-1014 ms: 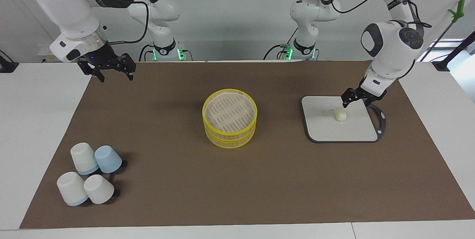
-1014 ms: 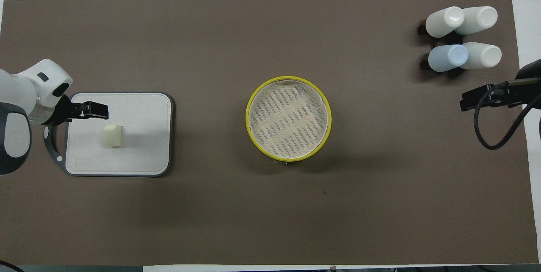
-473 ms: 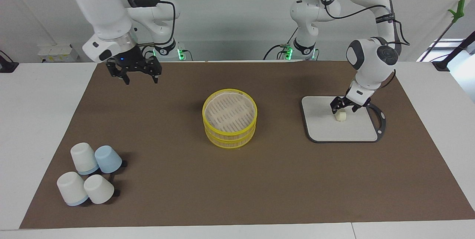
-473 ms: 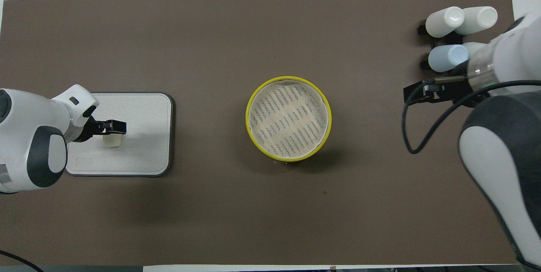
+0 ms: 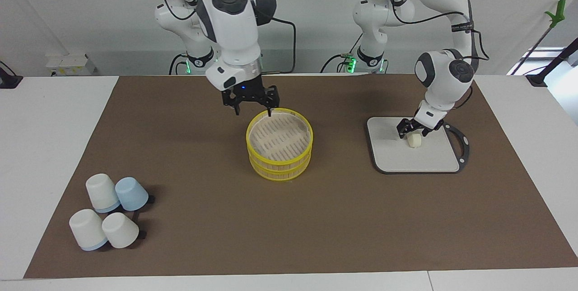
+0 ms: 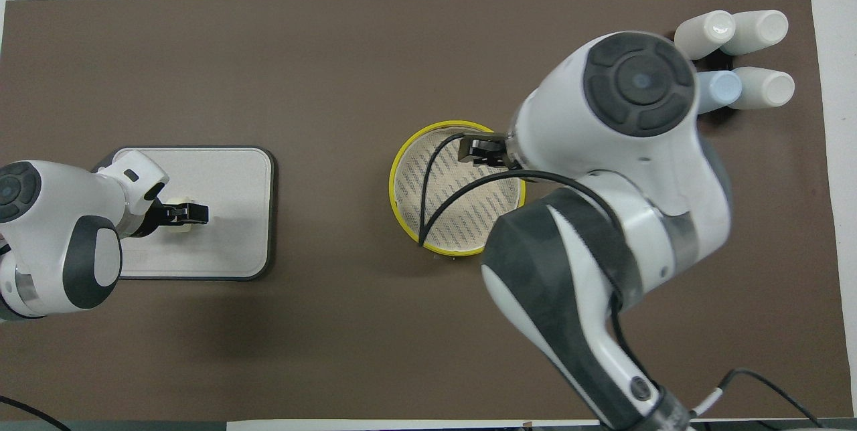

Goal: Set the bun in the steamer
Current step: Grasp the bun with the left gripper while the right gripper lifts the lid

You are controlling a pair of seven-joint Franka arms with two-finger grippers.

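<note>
The bun [image 5: 414,141] is sitting on the white cutting board [image 5: 393,157], toward the left arm's end of the table [image 5: 45,146], well apart from the steamer [image 5: 279,146]. The left end effector [image 5: 412,131] is resting low over the board with its fingers apart, straddling the bun; whether the fingertips are pressing against it cannot be told, and the bun is lying flat on the board. In the overhead view the left end effector [image 6: 182,213] is covering most of the bun [image 6: 175,203], with only a pale sliver showing. The steamer, a yellow two-tier stack with a slatted floor, is standing on the brown mat [image 5: 203,218] at the middle of the table. The right end effector [image 5: 252,108] is hanging over the steamer's rim on the side nearer to the cups, fingers spread apart and gripping nothing. From overhead the right arm's bulk is hiding part of the steamer [image 6: 428,177]. Four upturned cups [image 5: 108,212], three white and one pale blue, are clustered toward the right arm's end of the table, farther from the robots than the steamer.
</note>
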